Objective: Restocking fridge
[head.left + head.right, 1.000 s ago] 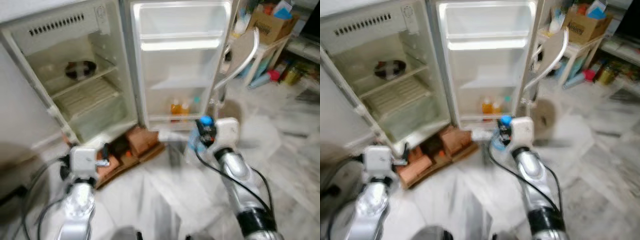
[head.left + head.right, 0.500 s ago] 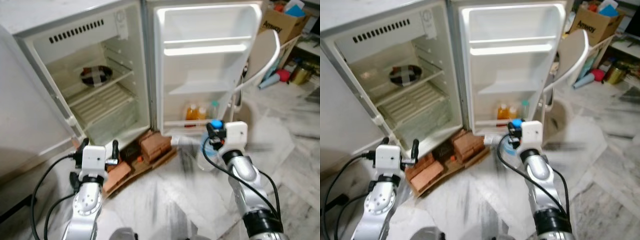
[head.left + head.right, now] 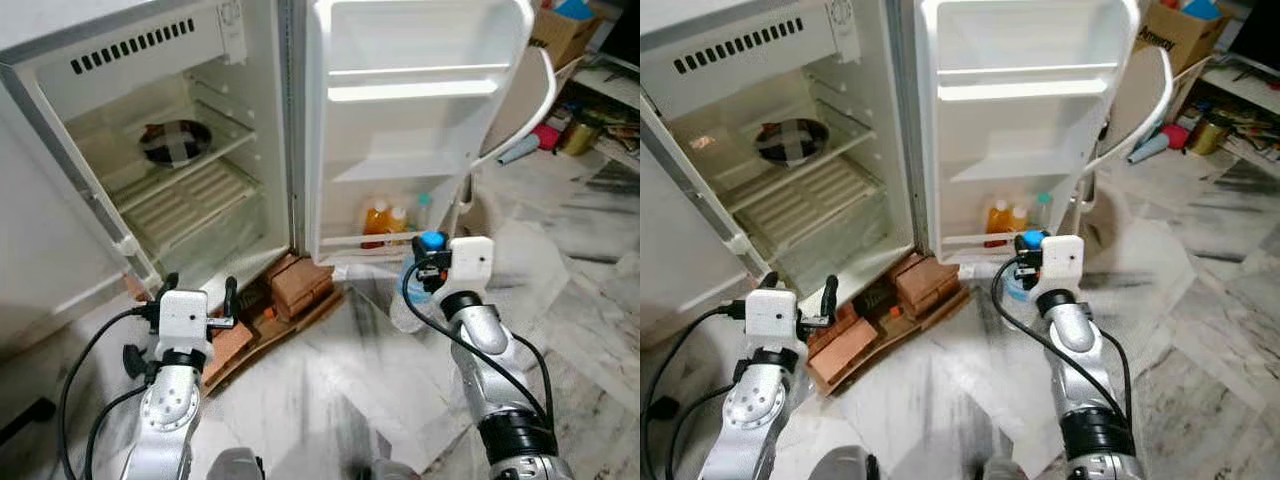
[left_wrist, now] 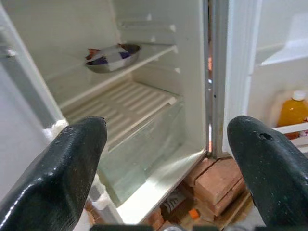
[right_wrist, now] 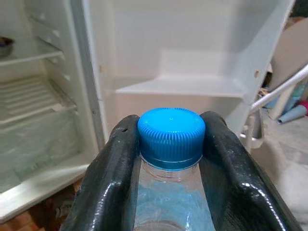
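The fridge [image 3: 190,190] stands open in front of me, its door [image 3: 420,120] swung to the right. Two orange juice bottles [image 3: 378,218] and a small teal-capped bottle [image 3: 424,210] stand in the door's bottom shelf. My right gripper [image 5: 171,122] is shut on the neck of a clear water bottle [image 5: 171,132] with a blue cap [image 3: 431,241], held upright just in front of that shelf. My left gripper [image 4: 166,127] is open and holds nothing, low before the fridge's main compartment. A dark bowl [image 4: 111,54] sits on the upper shelf.
Bricks [image 3: 300,285] and a wooden board prop up the fridge's base. A white chair [image 3: 520,100] stands behind the door at the right, with a cardboard box [image 3: 560,25] and clutter beyond. Marble floor lies between me and the fridge.
The whole view has shifted and sharpened as the camera moved; the fridge door now sits more to the right. The right gripper still holds the bottle, now nearer the door's bottom shelf.
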Controlling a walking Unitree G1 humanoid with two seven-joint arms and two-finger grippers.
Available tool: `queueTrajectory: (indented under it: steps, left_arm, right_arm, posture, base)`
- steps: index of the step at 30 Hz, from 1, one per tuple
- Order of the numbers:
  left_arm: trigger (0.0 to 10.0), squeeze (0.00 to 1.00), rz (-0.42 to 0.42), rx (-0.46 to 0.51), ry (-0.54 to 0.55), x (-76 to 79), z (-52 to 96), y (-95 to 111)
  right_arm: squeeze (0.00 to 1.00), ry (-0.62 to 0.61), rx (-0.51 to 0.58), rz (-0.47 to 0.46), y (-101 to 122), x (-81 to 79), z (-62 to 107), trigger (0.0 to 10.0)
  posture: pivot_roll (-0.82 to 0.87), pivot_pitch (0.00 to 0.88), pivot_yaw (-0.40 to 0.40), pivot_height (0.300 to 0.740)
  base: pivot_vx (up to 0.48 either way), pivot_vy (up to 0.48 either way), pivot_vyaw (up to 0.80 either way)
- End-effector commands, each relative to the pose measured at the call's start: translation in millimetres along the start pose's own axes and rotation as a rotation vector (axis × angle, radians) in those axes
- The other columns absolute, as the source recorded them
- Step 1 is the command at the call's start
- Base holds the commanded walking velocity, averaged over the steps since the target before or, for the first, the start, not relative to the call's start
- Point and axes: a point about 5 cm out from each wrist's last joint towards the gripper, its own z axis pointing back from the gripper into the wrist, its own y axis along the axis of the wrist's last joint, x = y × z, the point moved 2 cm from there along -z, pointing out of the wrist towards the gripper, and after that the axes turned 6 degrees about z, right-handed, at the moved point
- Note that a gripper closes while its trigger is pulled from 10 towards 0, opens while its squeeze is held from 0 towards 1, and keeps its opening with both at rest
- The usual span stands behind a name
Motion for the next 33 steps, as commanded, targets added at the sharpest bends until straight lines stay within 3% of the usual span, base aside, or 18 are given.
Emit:
queueTrajectory:
  steps: [1,33]
  left_arm:
    - [10.0,0.0,0.01,-0.006,-0.009,-0.7,1.4,-0.8]
    - [10.0,0.0,0.048,-0.001,-0.043,5.1,-2.4,-0.2]
  right_arm:
    - [0.0,0.004,0.032,0.006,8.4,-3.4,-3.7,10.0]
    - [0.0,-0.006,0.039,0.036,10.0,-0.8,-5.5,10.0]
  posture:
    - [0.11,0.036,-0.018,0.74]
    - [0.1,0.031,-0.022,0.74]
  base:
    - [0.0,0.0,0.0]
    - [0.379,0.0,0.0]
